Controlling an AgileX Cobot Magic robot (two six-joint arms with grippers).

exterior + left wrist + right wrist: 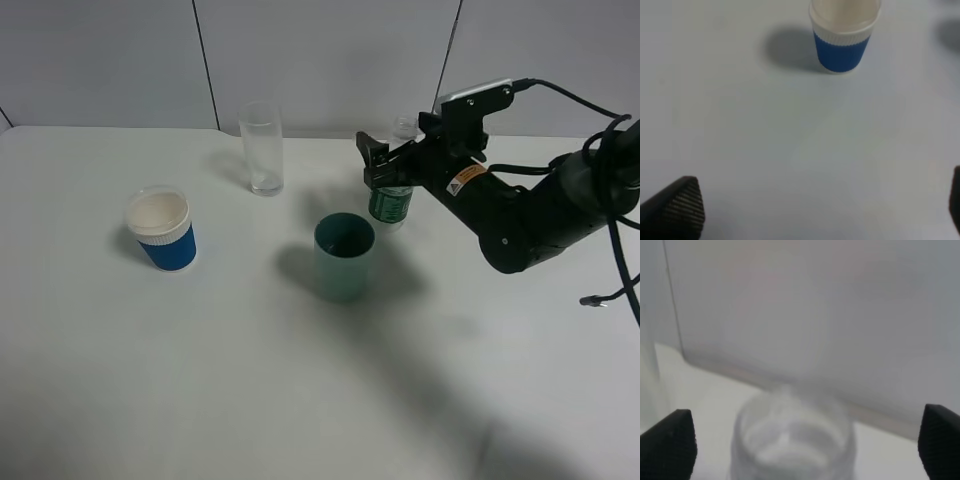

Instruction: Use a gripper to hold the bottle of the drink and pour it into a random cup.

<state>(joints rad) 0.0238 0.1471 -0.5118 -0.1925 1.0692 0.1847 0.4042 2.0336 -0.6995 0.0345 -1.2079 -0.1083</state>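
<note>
On a white desk (300,400) before pale wall panels (320,60), we see the right claw (385,170) spread wide around the bottle (392,203); the green cup (343,256) stands just below it.

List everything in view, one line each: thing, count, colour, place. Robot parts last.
table: one, white, under everything.
paper cup: one, blue with white rim, table's left side.
glass: one, clear, tall, at the back, left of centre.
cup: one, teal-green, near the middle, in front of the bottle.
bottle: one, clear with dark green label, uncapped, behind the cup, between the right fingers.
right gripper: one, black, fingers apart either side of the bottle, not visibly closed on it.
left gripper: one, black, fingers spread, over bare table near the paper cup.
</note>
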